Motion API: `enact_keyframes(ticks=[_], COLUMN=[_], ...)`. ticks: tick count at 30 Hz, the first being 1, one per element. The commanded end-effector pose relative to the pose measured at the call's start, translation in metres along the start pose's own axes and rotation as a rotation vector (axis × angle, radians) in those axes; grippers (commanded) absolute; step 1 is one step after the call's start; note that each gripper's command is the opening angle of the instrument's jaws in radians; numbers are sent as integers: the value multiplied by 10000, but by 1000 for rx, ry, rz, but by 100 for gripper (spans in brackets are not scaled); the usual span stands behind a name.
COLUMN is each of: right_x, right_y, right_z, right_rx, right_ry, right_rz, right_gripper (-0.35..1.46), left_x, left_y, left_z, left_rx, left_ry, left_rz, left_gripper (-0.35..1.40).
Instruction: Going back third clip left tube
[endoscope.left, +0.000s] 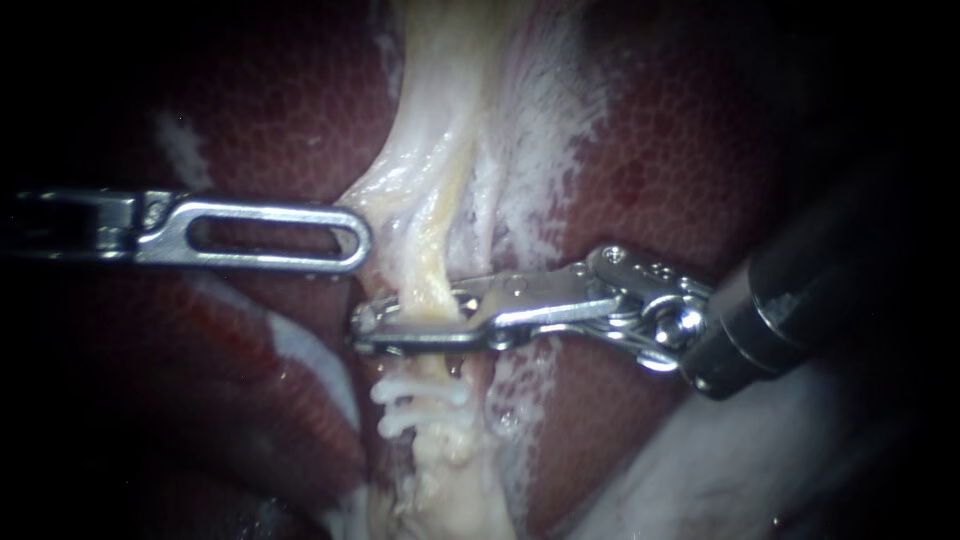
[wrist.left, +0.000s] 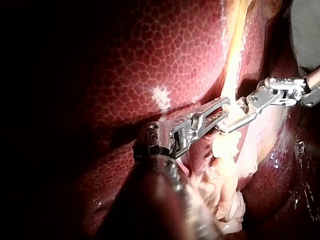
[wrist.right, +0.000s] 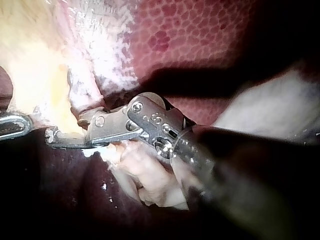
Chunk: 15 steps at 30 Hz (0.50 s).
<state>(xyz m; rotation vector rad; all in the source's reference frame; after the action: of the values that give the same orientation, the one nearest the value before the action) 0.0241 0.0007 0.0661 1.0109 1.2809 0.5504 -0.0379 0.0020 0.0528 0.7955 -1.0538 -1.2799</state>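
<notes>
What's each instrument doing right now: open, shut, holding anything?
Left instrument: cannot be told; its tip lies beside the tube.
Right instrument: closed on the tube.

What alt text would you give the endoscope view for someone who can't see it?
The right instrument, entering from the right, has its jaws shut across a pale tube running over dark red liver. The left instrument lies just beside the tube, and two white clips sit on it below the jaws.
</notes>
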Motion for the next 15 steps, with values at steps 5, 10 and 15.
enact_keyframes(ticks=[5,10,15], right_x=[0,-1,-1], right_y=[0,0,1], right_z=[1,1,0], right_rx=[1,-14,-39], right_ry=[1,-5,-21], right_rz=[3,10,11], right_gripper=[-35,-35,-35], left_x=[-1,-1,-1], left_y=[0,-1,-1], left_z=[0,-1,-1], left_rx=[-1,-1,-2], left_ry=[-2,-2,-2], left_rz=[0,-1,-1], left_gripper=[-35,-35,-35])
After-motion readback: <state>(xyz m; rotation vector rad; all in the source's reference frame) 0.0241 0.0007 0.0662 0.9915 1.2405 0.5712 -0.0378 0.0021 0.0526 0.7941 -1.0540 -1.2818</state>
